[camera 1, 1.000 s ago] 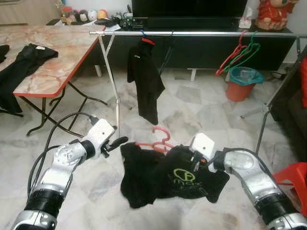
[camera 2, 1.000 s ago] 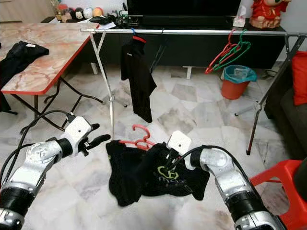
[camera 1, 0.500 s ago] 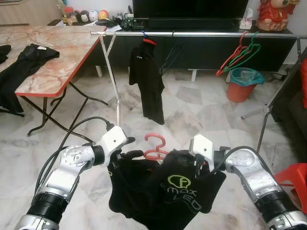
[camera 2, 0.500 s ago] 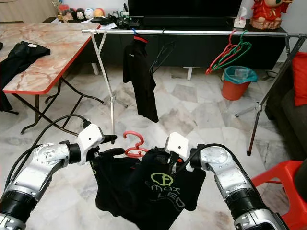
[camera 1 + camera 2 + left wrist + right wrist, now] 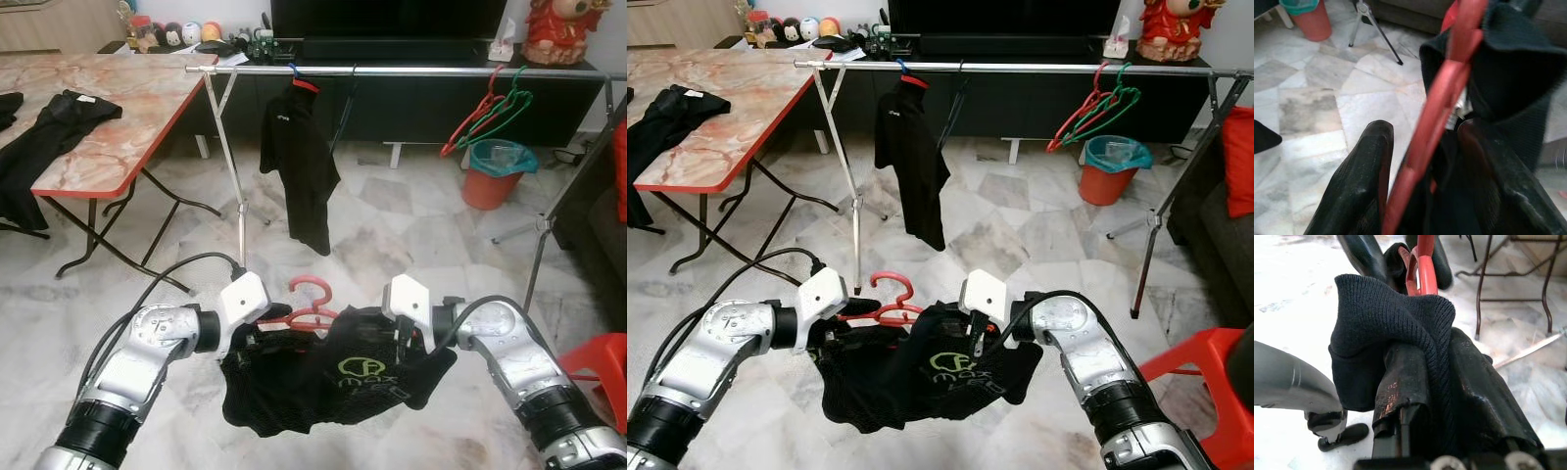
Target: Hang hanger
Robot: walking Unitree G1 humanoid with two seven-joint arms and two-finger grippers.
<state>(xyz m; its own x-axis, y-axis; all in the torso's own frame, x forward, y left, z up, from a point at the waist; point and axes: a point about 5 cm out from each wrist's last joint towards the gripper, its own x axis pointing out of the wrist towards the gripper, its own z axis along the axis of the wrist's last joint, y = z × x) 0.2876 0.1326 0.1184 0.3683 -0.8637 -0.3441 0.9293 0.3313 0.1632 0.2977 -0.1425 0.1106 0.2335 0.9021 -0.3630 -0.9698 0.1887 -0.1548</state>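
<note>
A red hanger (image 5: 309,305) with a black shirt (image 5: 333,382) on it hangs low over the floor between my two arms. My left gripper (image 5: 266,328) is open around the hanger's left arm; in the left wrist view its fingers (image 5: 1364,171) sit either side of the red hanger (image 5: 1442,103). My right gripper (image 5: 407,338) is shut on the shirt's ribbed edge (image 5: 1400,318) at the hanger's right end. The silver clothes rail (image 5: 411,70) runs across the back, well above and beyond the hanger.
A black garment (image 5: 299,162) and red and green hangers (image 5: 490,110) hang on the rail. The rail's leg (image 5: 233,181) stands just ahead of my left arm. A marble table (image 5: 127,117) with dark clothes is at left, an orange bin (image 5: 493,176) and red stool (image 5: 602,367) at right.
My left gripper moved right from open air to the hanger and is still open around it. The shirt, which had hung spread out, now bunches between the two grippers.
</note>
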